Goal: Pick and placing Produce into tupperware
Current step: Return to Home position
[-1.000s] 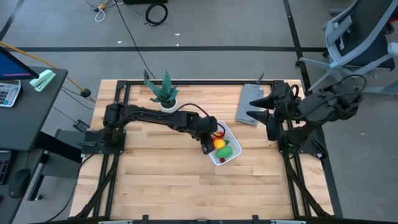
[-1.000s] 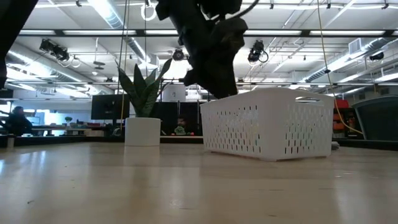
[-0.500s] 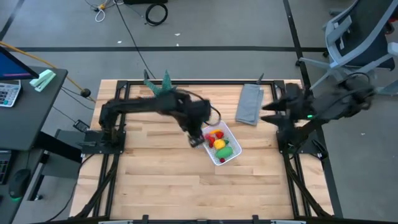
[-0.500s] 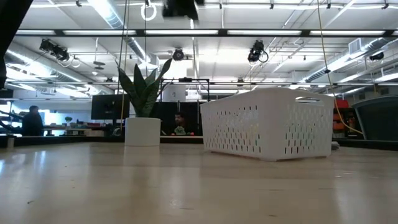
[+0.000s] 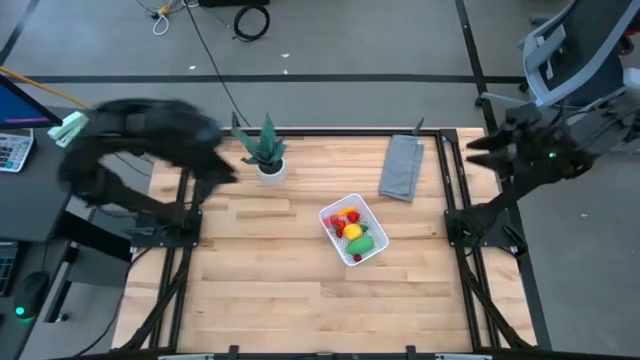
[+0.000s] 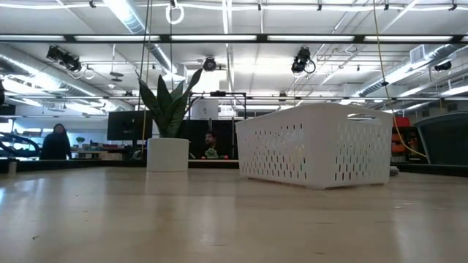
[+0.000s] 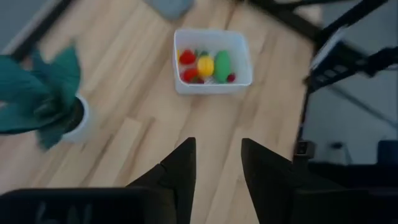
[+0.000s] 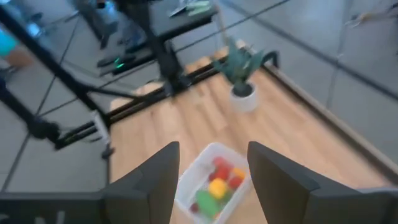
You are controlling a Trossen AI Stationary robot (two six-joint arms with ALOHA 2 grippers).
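Note:
The white tupperware [image 5: 325, 220] sits on the table a little right of centre. It holds the produce: red pieces [image 5: 347, 216], a yellow piece [image 5: 352, 232] and a green oblong [image 5: 363, 243]. In the low view the tupperware [image 6: 314, 146] shows its perforated wall, with no arm in sight. My left gripper [image 5: 220, 172] is blurred over the table's far left corner and stands open [image 7: 217, 163] with nothing between its fingers. My right gripper [image 5: 478, 150] is past the table's right edge, open [image 8: 212, 167] and empty. Both wrist views look down on the tupperware [image 7: 212, 86] [image 8: 186, 180] from a distance.
A green plant in a white pot [image 5: 267, 155] stands near the far edge, left of centre, and also shows in the low view [image 6: 168, 153]. A folded grey cloth [image 5: 402, 167] lies near the far right corner. Bare wood surrounds the tupperware on the near side. People show in the room behind.
My left arm has pulled away from above the tupperware, rising and swinging fast toward the table's far left corner. My right arm has drawn back toward the right, off the table's edge. The tupperware and the produce in it have stayed in place.

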